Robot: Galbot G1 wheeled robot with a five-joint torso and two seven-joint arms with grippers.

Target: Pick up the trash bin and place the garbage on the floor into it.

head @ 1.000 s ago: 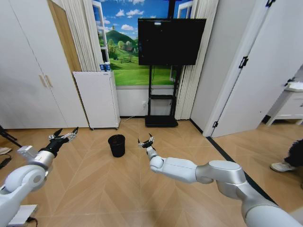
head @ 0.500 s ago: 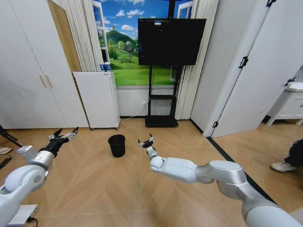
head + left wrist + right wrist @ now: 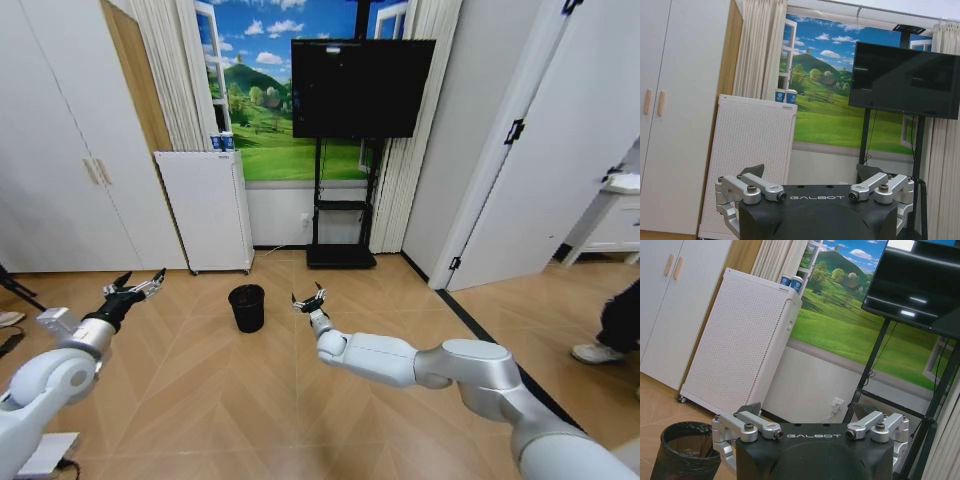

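The small black cylindrical trash bin with its black liner bag is parked upright on the wood floor, between the spread-open, empty left gripper and right gripper, touched by neither. If it's only clipped by one finger, it'll probably get tipped over.

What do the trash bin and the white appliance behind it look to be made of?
Trash bin: dark and matt, probably plastic; the crinkled glossy film at its rim looks like a thin plastic liner bag. White appliance: smooth matt white panels, finely perforated, either plastic or painted metal.
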